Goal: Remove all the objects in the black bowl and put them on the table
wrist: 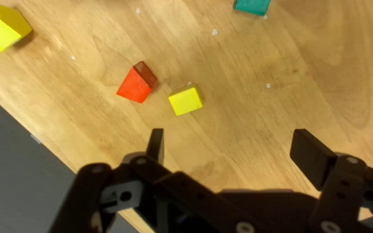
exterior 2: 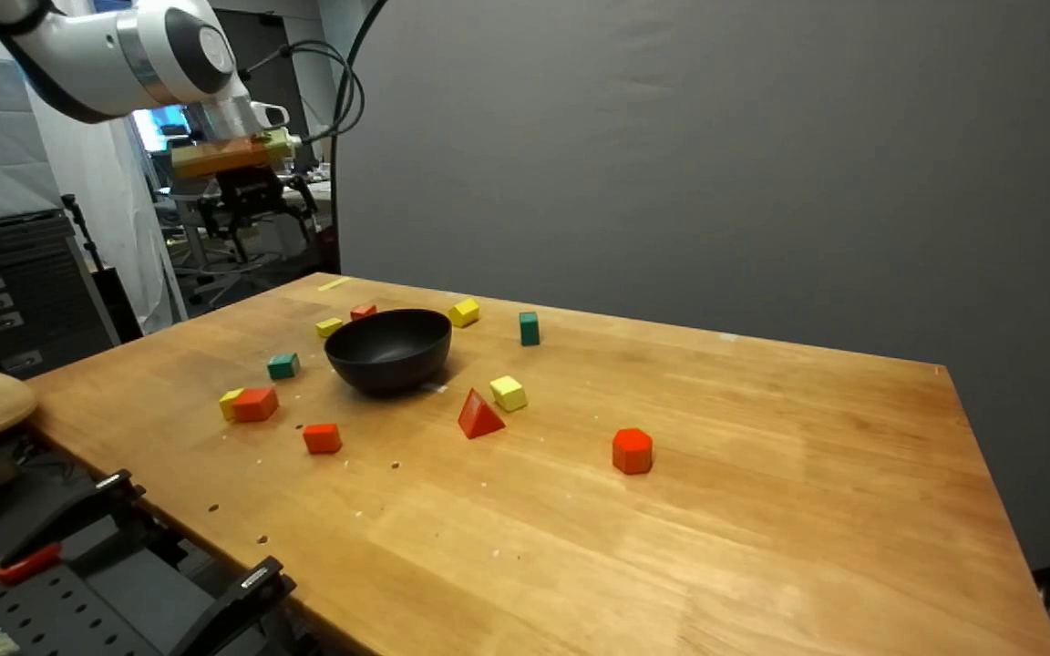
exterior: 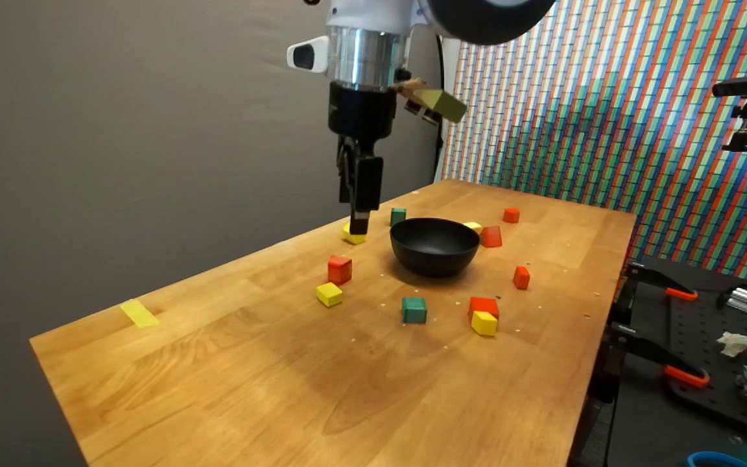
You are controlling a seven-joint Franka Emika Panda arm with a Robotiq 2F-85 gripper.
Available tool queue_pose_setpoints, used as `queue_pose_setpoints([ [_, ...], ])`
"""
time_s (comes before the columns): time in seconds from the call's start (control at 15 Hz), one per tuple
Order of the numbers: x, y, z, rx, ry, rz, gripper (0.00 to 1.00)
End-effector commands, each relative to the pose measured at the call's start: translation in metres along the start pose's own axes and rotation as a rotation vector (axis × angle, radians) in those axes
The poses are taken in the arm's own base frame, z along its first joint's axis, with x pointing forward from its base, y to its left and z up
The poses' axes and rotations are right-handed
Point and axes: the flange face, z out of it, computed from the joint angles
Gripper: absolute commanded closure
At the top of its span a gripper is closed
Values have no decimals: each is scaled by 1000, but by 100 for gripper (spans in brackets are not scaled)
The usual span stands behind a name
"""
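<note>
The glossy black bowl [exterior: 435,250] stands on the wooden table [exterior: 250,389]; it also shows in an exterior view [exterior 2: 388,353]. No block shows inside it. Several small blocks lie around it: a red block [exterior: 340,270], a yellow block [exterior: 330,294], a green block [exterior: 414,311], a red triangular block [exterior 2: 479,416] and an orange-red hexagonal block [exterior 2: 632,452], among others. My gripper [wrist: 228,145] is open with nothing between its fingers. It hangs above the table, beside the bowl. In the wrist view a red block [wrist: 136,84] and a yellow block [wrist: 185,101] lie beyond the fingertips.
A flat yellow tape mark [exterior: 140,313] is on the table near its edge. A grey wall [exterior 2: 716,164] runs along one long side. Black clamps with orange-red parts [exterior: 659,357] sit on a dark cart beside the opposite edge.
</note>
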Motion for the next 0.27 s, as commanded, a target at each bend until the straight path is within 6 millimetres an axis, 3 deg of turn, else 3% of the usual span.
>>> queue_pose_setpoints([
  [0.0,-58,-9,-48,28,17,93,0],
  [0.07,-74,-11,-54,31,31,139,0],
  [0.13,-37,-3,-34,31,13,96,0],
  [0.2,-51,-4,-41,34,12,120,0],
])
